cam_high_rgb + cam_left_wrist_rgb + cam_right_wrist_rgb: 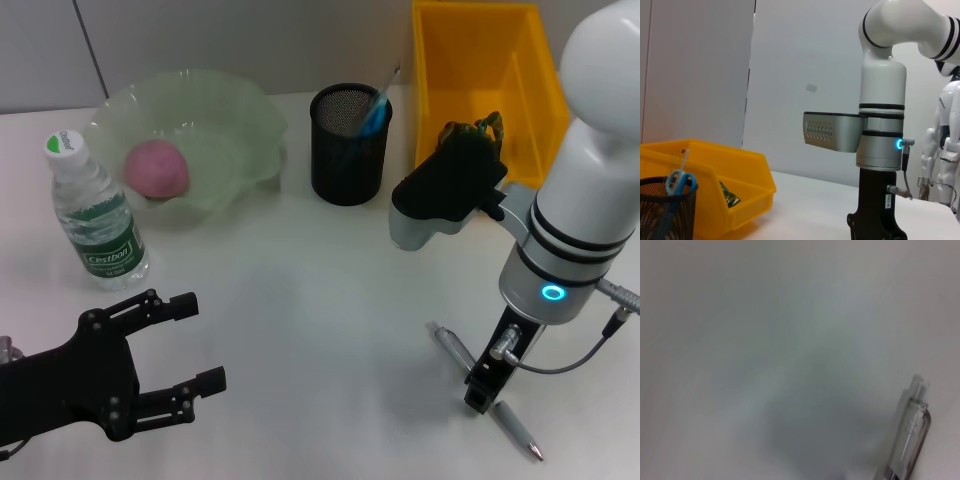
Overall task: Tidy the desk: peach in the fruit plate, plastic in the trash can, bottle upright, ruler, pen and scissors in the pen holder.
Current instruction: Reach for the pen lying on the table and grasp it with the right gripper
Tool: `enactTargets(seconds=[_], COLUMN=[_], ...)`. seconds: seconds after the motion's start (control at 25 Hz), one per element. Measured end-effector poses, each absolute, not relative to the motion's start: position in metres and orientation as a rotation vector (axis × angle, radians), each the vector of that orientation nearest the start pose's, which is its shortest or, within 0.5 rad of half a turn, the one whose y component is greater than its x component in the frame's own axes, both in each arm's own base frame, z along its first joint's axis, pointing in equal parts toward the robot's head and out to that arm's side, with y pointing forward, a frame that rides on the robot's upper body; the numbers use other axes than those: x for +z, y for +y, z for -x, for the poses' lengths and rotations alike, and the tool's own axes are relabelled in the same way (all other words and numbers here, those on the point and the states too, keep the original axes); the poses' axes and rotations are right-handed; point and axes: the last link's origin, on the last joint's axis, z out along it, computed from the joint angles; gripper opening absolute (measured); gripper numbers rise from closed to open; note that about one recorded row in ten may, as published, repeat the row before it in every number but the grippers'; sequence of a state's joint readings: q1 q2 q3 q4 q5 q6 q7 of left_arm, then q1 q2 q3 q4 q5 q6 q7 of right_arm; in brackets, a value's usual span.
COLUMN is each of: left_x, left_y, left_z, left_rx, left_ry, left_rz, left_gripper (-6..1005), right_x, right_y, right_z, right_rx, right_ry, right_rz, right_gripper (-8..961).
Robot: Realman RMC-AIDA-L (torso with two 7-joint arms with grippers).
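Observation:
A silver pen (452, 348) lies flat on the white table at the front right; the right wrist view shows it close up (910, 437). My right gripper (483, 395) points straight down onto the pen's middle. My left gripper (205, 342) is open and empty at the front left. The pink peach (156, 167) lies in the green fruit plate (240, 120). The water bottle (96, 215) stands upright next to the plate. Blue-handled scissors (374, 112) stand in the black mesh pen holder (348, 150); they also show in the left wrist view (677, 182). Green plastic (478, 130) lies in the yellow bin (530, 60).
The yellow bin stands at the back right, just behind my right arm's elbow (440, 195). In the left wrist view, the bin (715, 170) and the pen holder (660, 210) stand apart from the right arm (880, 140). A grey wall runs behind the table.

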State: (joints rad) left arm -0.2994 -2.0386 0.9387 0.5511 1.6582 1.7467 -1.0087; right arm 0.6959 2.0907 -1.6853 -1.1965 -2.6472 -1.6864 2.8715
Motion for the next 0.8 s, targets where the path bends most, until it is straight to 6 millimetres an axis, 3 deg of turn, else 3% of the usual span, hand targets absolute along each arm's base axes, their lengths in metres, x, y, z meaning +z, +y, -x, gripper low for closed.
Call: enactTargets(seconds=[0.72,0.8], left_x=[-0.004,-0.0039], left_y=[0.2483,0.2482], left_z=[0.2863,0.2864], left_rx=[-0.995,-0.995], left_ry=[-0.338,-0.338], left_rz=[2.727,2.727], left_gripper=[841,841], right_x=[-0.0537,-0.0538], right_y=[0.3147,0.3147], right_z=[-0.1856,-0.1856], right_rx=[-1.013,-1.013], right_ry=[1.101,1.101], right_rz=[2.518,2.518], right_gripper=[348,303])
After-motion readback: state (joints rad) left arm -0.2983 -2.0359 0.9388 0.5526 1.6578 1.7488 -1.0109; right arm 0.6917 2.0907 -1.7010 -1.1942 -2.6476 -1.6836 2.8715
